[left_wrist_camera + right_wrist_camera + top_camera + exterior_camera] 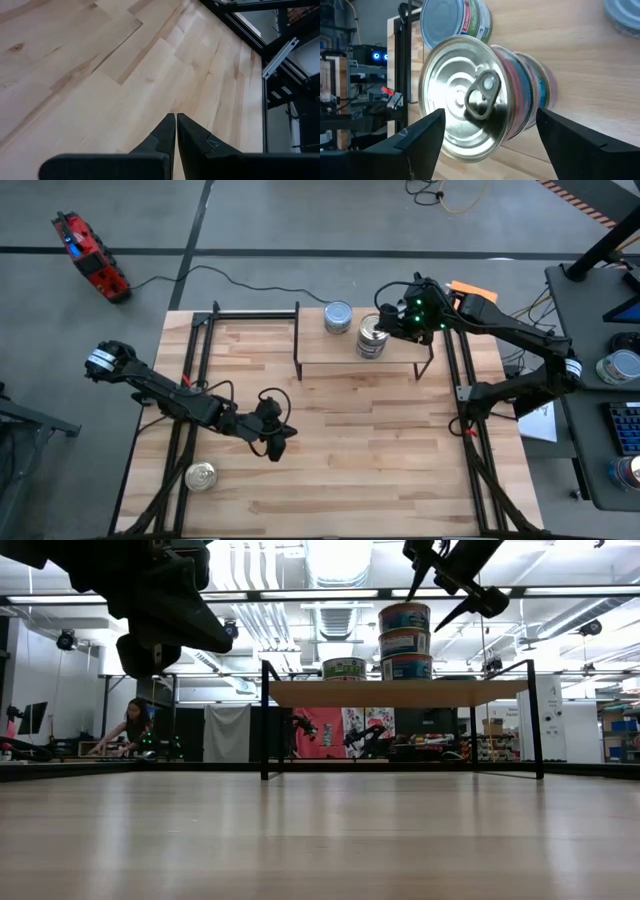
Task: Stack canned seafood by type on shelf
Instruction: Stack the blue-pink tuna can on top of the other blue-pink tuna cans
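Right gripper (pixel 385 323), jaws wide, straddles the three-tin silver-topped stack (pixel 372 338) on the light wood shelf (pixel 400 352). Release appears complete. Next: lift clear and fetch the loose silver tin (pixel 201 476); left gripper (pixel 277 442) is closed, empty.

A red tool (pixel 91 256) with a black cable is seen on the grey floor beyond the table (pixel 330 480). An orange tag (pixel 472 289) lies by the table's far right corner. A seated person (pixel 130 730) is visible in the room behind.

My arms are black and jointed, silver band near each base. Right wrist (pixel 420 308) shows green lights. My left gripper (pixel 176 131) fingers are matte black, tapered wedges.
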Motion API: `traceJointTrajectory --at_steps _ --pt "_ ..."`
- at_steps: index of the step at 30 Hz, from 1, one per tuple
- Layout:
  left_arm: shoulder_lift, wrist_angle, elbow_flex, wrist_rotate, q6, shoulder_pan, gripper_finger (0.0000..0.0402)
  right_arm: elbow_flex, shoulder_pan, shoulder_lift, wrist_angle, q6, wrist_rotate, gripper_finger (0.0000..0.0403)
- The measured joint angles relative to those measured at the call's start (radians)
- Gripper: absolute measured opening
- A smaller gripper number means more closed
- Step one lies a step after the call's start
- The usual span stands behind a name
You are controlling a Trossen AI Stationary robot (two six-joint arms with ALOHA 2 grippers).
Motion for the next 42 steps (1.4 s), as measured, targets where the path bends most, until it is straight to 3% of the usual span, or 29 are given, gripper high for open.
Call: traceJointTrajectory --at_steps 11,16,21,24,26,29,32,36,39,42 --pt "0.0 0.0 0.0 0.013 -0.02 0.0 0.0001 0.005 0.002 -0.031 -0.009 -0.008 -0.032 0.028" --pt "-0.005 -0.003 0.0 0.155 -0.067 0.0 0.0001 0.019 0.073 -0.071 -0.058 -0.022 -0.033 0.0264" --pt "-0.035 -0.08 0.002 0.303 -0.204 -0.006 0.0001 0.019 0.219 -0.09 -0.092 -0.013 0.041 0.0245" --pt "-0.045 -0.295 0.058 0.431 -0.3 -0.012 0.0001 0.019 0.32 -0.085 -0.092 -0.011 0.111 0.0233" --pt "-0.043 -0.537 0.138 0.492 -0.335 -0.023 0.0001 0.019 0.38 -0.08 -0.093 -0.011 0.174 0.0225" --pt "-0.015 -0.905 0.303 0.507 -0.361 -0.051 0.0001 0.019 0.449 -0.076 -0.093 -0.011 0.282 0.0216" --pt "0.024 -1.161 0.456 0.477 -0.394 -0.101 0.0001 0.016 0.497 -0.068 -0.092 -0.013 0.358 0.0208" --pt "0.079 -1.373 0.563 0.428 -0.498 -0.181 0.0001 0.003 0.538 -0.064 -0.092 -0.013 0.405 0.0199" --pt "0.11 -1.467 0.562 0.513 -0.629 -0.223 0.0001 -0.011 0.559 -0.064 -0.091 -0.017 0.417 0.0192" --pt "0.126 -1.455 0.512 0.581 -0.717 -0.267 0.0001 -0.019 0.574 -0.064 -0.086 -0.031 0.429 0.0186"
